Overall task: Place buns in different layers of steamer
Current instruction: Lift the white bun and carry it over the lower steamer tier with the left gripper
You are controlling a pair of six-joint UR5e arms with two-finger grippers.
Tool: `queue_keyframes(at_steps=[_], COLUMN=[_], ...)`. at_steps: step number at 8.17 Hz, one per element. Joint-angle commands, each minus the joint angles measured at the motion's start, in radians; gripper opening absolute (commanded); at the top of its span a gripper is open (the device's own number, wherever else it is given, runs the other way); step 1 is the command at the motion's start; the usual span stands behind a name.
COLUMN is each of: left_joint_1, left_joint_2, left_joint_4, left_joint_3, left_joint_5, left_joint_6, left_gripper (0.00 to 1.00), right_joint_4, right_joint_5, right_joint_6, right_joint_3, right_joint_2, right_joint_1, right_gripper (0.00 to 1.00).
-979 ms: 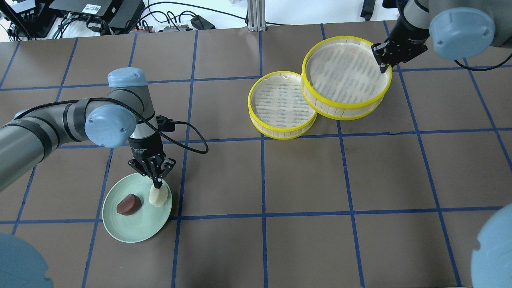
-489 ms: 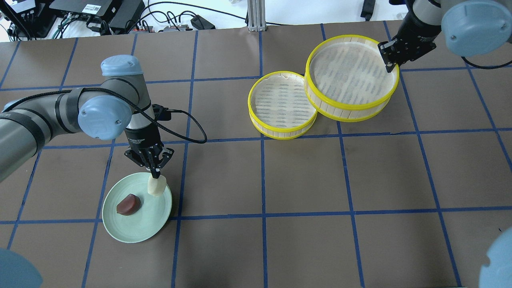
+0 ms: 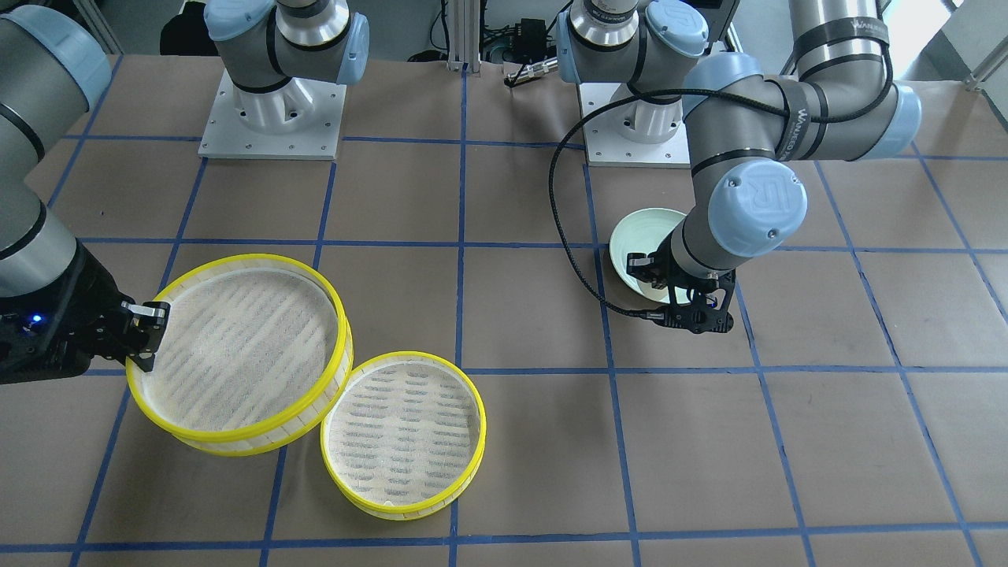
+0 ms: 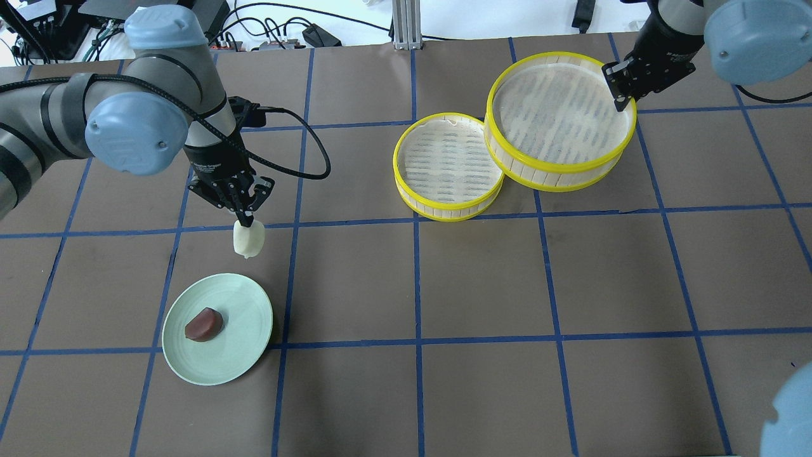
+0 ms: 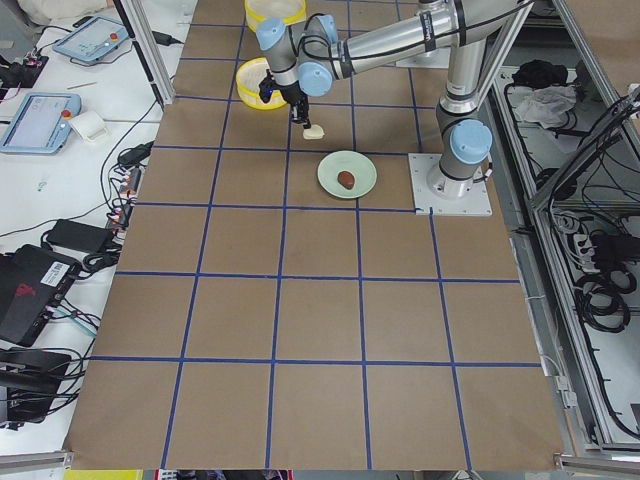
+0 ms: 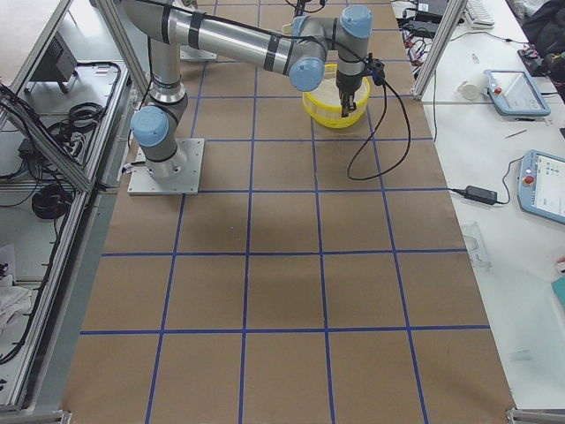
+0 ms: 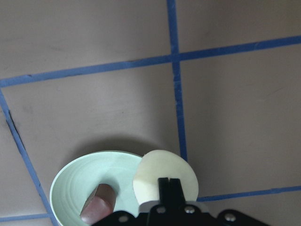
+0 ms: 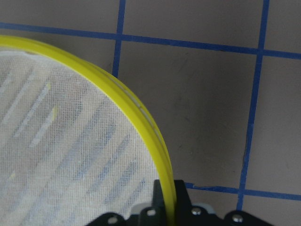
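My left gripper (image 4: 245, 221) is shut on the cream-white bun (image 4: 248, 241) and holds it in the air beyond the plate; the bun also shows in the left wrist view (image 7: 160, 174). The dark reddish-brown bun (image 4: 203, 324) lies on the pale green plate (image 4: 238, 317). My right gripper (image 4: 622, 101) is shut on the yellow rim of one steamer tray (image 4: 558, 114), which is tilted and raised, its edge overlapping the second steamer tray (image 4: 444, 166) resting on the table. The right wrist view shows the pinched rim (image 8: 141, 122).
The brown table has a blue tape grid. Cables and electronics lie along the far edge (image 4: 158, 25), with a metal post (image 4: 404, 25) at its middle. Both arm bases (image 3: 272, 118) stand on the robot's side.
My left gripper has lifted the cream-white bun off the plate and carried it toward the far side. My right gripper has shifted slightly right with the tray's rim.
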Motion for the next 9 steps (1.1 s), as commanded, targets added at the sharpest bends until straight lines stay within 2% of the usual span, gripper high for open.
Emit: queue_keyframes(at_steps=[1, 3, 6, 9], left_joint_1=[-0.049, -0.057, -0.058, -0.096], left_joint_2=[0.008, -0.001, -0.033, -0.117], left_joint_4=[0.055, 0.165, 0.358, 0.504], left_joint_3=[0.073, 0.079, 0.079, 0.079], left_joint_5=[-0.094, -0.199, -0.415, -0.513], left_joint_6=[-0.032, -0.068, -0.144, -0.195], left_gripper=[0.0, 0.0, 0.0, 0.0], right_joint_4=[0.01, 0.01, 0.01, 0.011], right_joint_5=[0.001, -0.002, 0.002, 0.004], right_joint_6=[-0.002, -0.004, -0.004, -0.004], right_joint_3=[0.0, 0.0, 0.0, 0.0], right_joint_2=[0.003, 0.003, 0.003, 0.005], right_joint_1=[0.0, 0.0, 0.0, 0.0], right_gripper=[0.07, 0.07, 0.07, 0.06])
